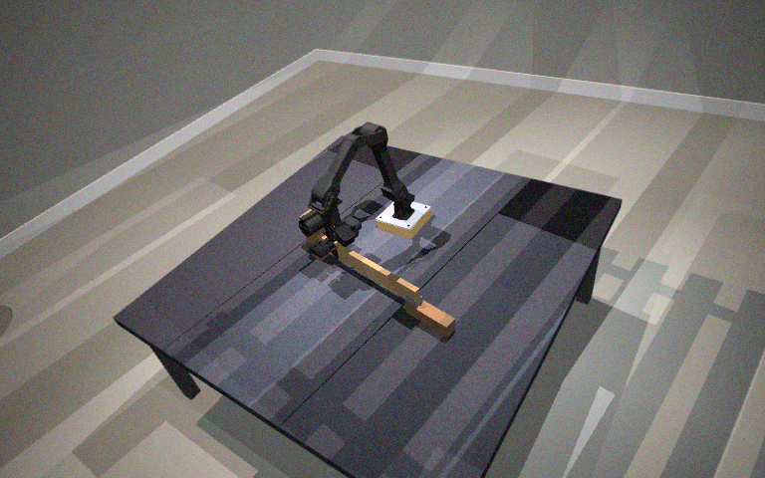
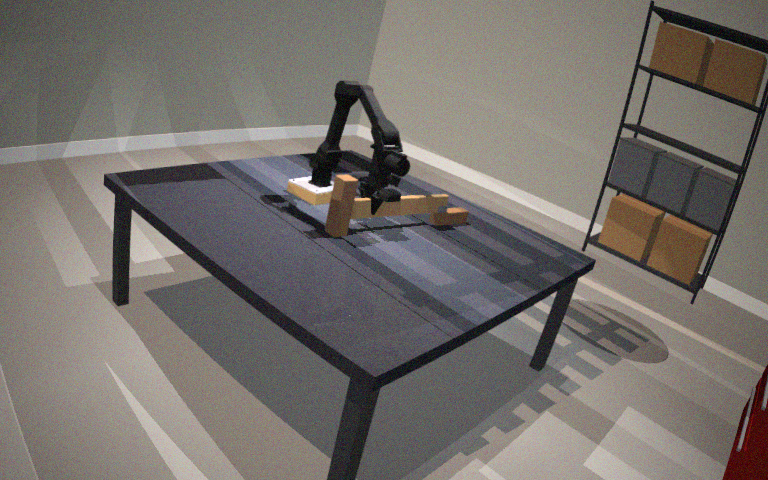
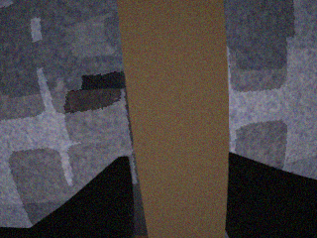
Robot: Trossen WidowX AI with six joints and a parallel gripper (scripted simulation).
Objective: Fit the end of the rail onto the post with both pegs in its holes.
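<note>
The long wooden rail (image 1: 375, 269) (image 2: 408, 205) (image 3: 178, 89) is raised off the table and looks about level. Its far end sits in the bracket on the low footboard block (image 1: 435, 319) (image 2: 453, 217). Its near end meets the upright post (image 2: 340, 206) in the exterior view, with no gap visible. The pegs and holes are hidden, so how deep the pegs sit cannot be seen. My gripper (image 1: 333, 252) (image 2: 376, 207) (image 3: 165, 162) is around the rail near the post. It is open slightly, and the wrist view shows a narrow gap between the left finger and the rail.
The arm's base stands on a white plate (image 1: 387, 218) (image 2: 307, 183) on a wooden block, beside the rail. The dark table (image 1: 225, 282) (image 2: 254, 243) carries all of this. A shelf with boxes stands by the wall, away from the table.
</note>
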